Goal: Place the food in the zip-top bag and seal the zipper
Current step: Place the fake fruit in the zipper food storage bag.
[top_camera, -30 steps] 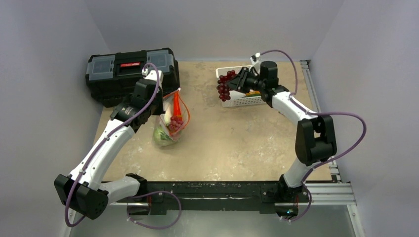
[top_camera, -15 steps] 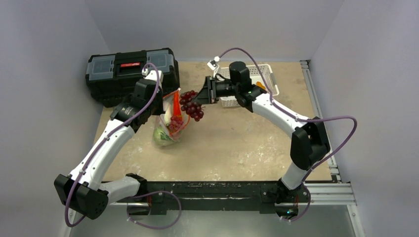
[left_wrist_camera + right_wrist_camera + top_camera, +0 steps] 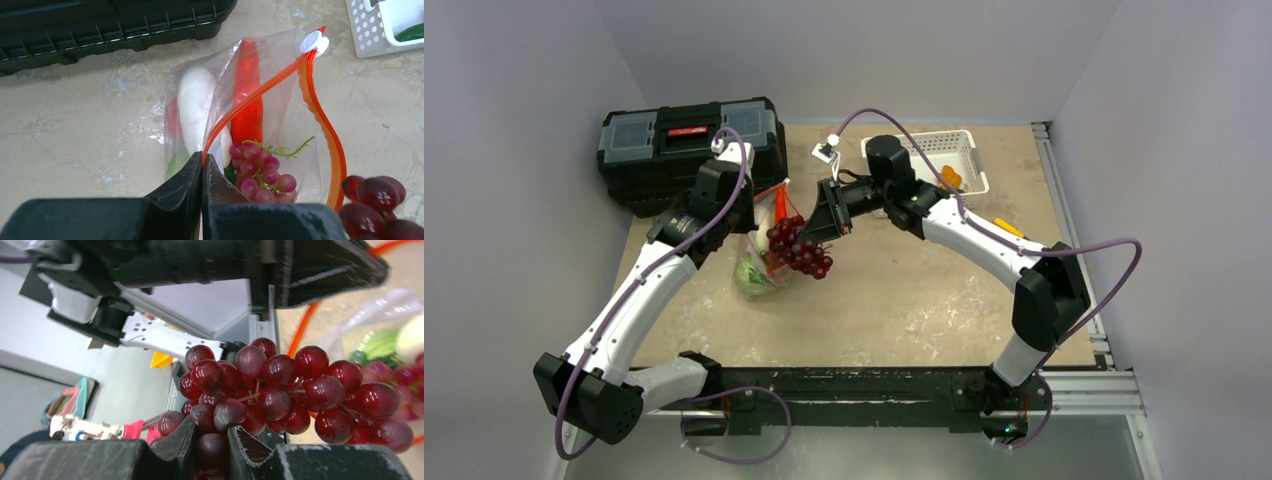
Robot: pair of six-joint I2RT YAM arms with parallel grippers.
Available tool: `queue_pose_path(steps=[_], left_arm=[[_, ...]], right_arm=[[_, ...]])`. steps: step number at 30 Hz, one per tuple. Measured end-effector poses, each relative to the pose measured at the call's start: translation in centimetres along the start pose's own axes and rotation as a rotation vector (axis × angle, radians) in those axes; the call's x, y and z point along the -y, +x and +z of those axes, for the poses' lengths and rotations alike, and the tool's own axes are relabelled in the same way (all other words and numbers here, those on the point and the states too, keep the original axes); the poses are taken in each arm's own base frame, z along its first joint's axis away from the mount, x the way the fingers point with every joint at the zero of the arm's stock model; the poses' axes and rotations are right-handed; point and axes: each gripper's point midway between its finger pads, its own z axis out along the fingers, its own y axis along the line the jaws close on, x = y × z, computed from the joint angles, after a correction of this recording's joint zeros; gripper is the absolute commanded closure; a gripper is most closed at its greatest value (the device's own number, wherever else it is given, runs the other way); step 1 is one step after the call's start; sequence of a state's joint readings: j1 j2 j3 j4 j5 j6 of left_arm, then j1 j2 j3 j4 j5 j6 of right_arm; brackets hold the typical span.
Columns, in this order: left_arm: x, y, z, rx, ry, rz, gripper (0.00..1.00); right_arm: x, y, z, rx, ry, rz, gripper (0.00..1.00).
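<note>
The clear zip-top bag lies on the table with its mouth open; its orange-red zipper strip curves wide, the white slider at the far end. Inside are a red-orange carrot, a white bulb, a green piece and a pale grape bunch. My left gripper is shut on the bag's near mouth edge. My right gripper is shut on a dark red grape bunch, held at the bag's mouth, beside the bag.
A black toolbox stands at the back left, just behind the bag. A white slotted basket sits at the back right with orange pieces in it. A yellow-handled tool lies near the right arm.
My right arm has carried the dark grape bunch from the basket leftward and up to the bag's mouth. The left arm and bag have stayed put.
</note>
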State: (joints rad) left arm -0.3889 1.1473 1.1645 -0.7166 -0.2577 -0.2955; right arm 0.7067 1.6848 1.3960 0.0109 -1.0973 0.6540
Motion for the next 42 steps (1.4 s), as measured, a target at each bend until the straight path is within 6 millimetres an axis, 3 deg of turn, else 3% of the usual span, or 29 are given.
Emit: queue_pose_path(steps=[7,14,17,24,27,33,37,42], left_arm=[[0.0,0.0,0.0,0.000,0.000,0.000,1.00],[0.0,0.0,0.0,0.000,0.000,0.000,1.00],[0.0,0.0,0.0,-0.001,0.000,0.001,1.00],[-0.1,0.1,0.0,-0.002,-0.004,0.001,1.00],[0.0,0.2,0.0,-0.008,-0.003,0.004,1.00],[0.0,0.2,-0.1,-0.005,-0.002,0.004,1.00],[0.0,0.1,-0.1,-0.005,-0.001,0.004,1.00],[0.2,0.0,-0.1,0.000,0.005,0.009,1.00]], right_arm=[[-4.1,-1.2,-0.3,0.017,-0.121,-0.094,1.00],[-4.9,-1.5,-0.2,0.018,-0.169,-0.117,1.00],[-3.4,-1.5,0.5,0.014,-0.164,-0.089,1.00],[6.3,0.7,3.7,-0.023,-0.048,0.197,1.00],[9.5,0.9,4.3,-0.003,0.068,0.295,1.00],[11.8,-3.6,4.3,0.152,0.285,0.269,1.00],[12.8,-5.0,4.2,0.234,0.367,0.269,1.00],[12.2,-7.4,5.9,0.234,0.338,0.205,1.00]])
